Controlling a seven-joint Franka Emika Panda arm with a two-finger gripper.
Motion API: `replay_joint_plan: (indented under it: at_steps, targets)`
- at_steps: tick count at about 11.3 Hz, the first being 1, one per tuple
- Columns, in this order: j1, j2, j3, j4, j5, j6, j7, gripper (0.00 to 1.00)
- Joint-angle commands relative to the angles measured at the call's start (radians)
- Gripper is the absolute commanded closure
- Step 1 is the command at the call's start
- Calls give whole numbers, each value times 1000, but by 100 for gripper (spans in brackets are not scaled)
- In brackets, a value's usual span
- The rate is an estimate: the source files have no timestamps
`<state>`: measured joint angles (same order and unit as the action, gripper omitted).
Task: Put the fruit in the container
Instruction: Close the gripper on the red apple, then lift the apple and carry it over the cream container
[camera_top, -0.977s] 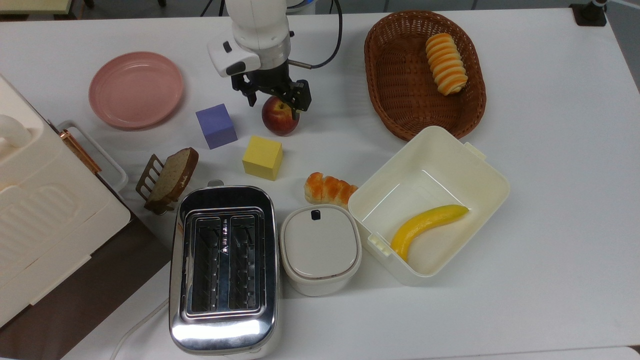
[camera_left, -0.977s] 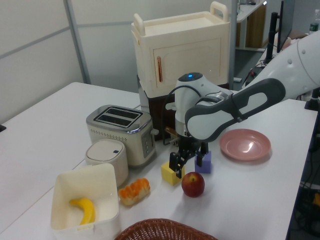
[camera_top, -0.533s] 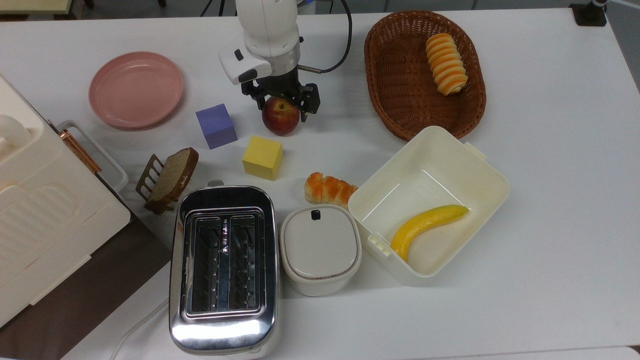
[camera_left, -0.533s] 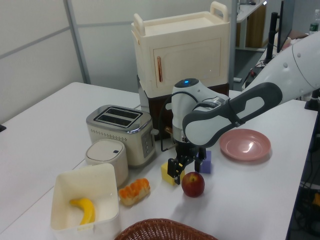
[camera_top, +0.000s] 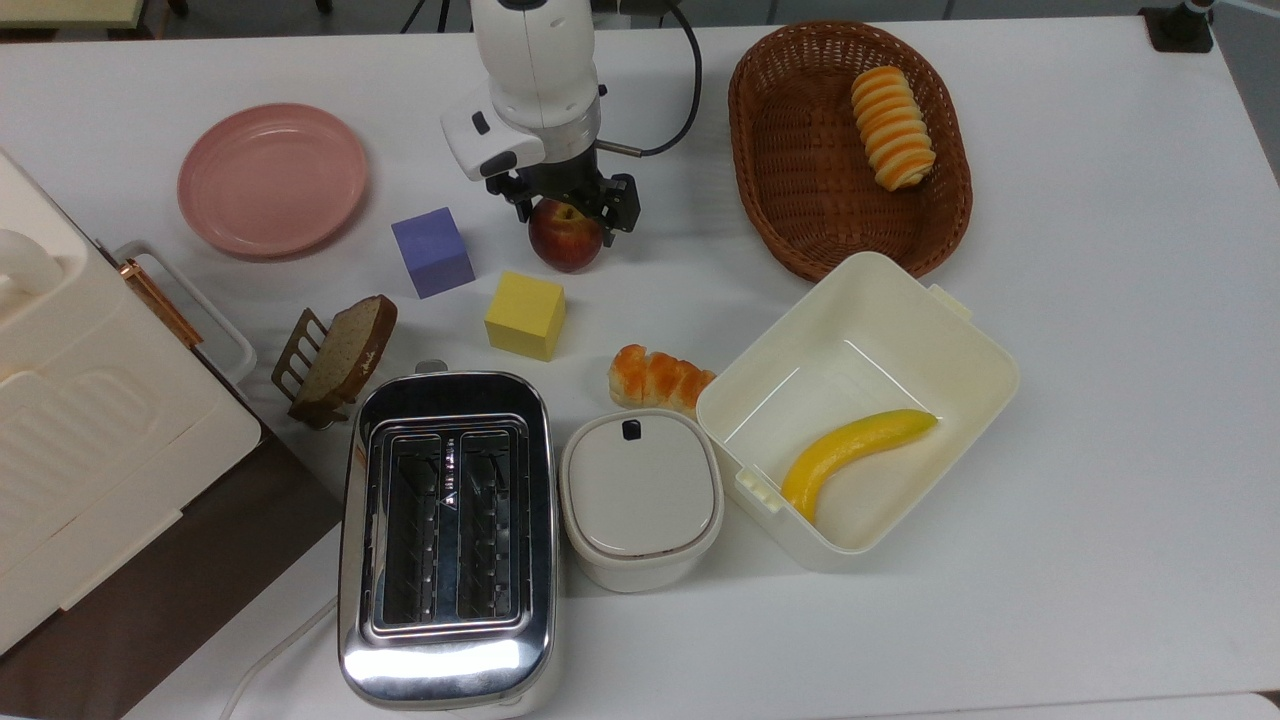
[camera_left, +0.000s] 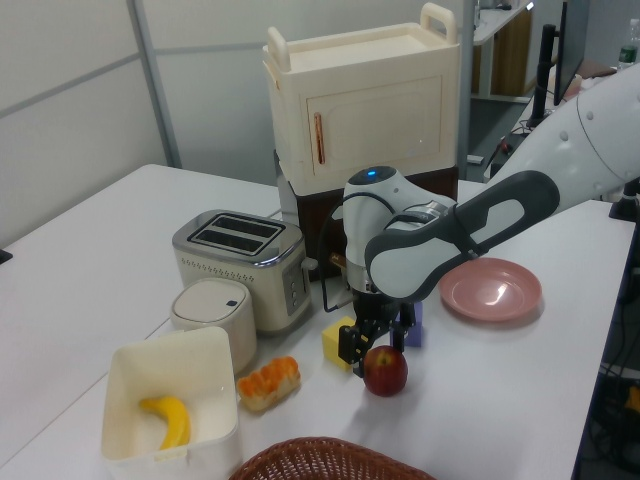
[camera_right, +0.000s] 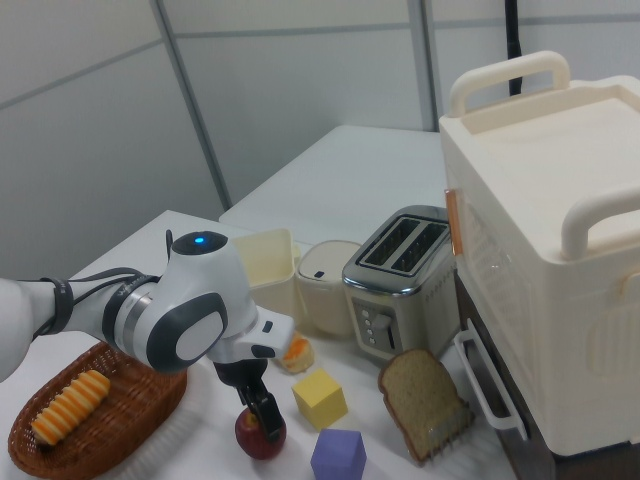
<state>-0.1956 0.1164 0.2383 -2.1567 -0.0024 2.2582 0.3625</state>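
One round glossy red apple (camera_top: 565, 238)

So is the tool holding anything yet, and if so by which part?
Nothing held yet. The tool is open, its fingers straddling the upper sides of the apple, which sits on the white table.

two cubes (camera_top: 432, 251), two pastries (camera_top: 892, 126)

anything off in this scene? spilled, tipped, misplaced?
Mostly tidy. One oddity: a bread roll lies loose on the table, wedged against the white lidded pot and the container, while its twin sits in the wicker basket. Nothing spilled or tipped.
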Motion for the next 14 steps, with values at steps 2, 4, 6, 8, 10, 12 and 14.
replay_joint_plan:
  at_steps: [2,4,6,8,10,12,14]
  targets:
    - [2,-11,2,-37,-13,29,9,12]
    - [-1,-12,2,-35,-13,29,12,98]
    - [2,-20,2,-26,-13,24,27,97]
    - [5,-38,2,33,-21,24,146,97]
    - [33,-34,2,127,-60,24,281,97]
    - [88,-20,2,210,-103,27,389,97]
    - [152,44,2,350,-152,29,470,97]
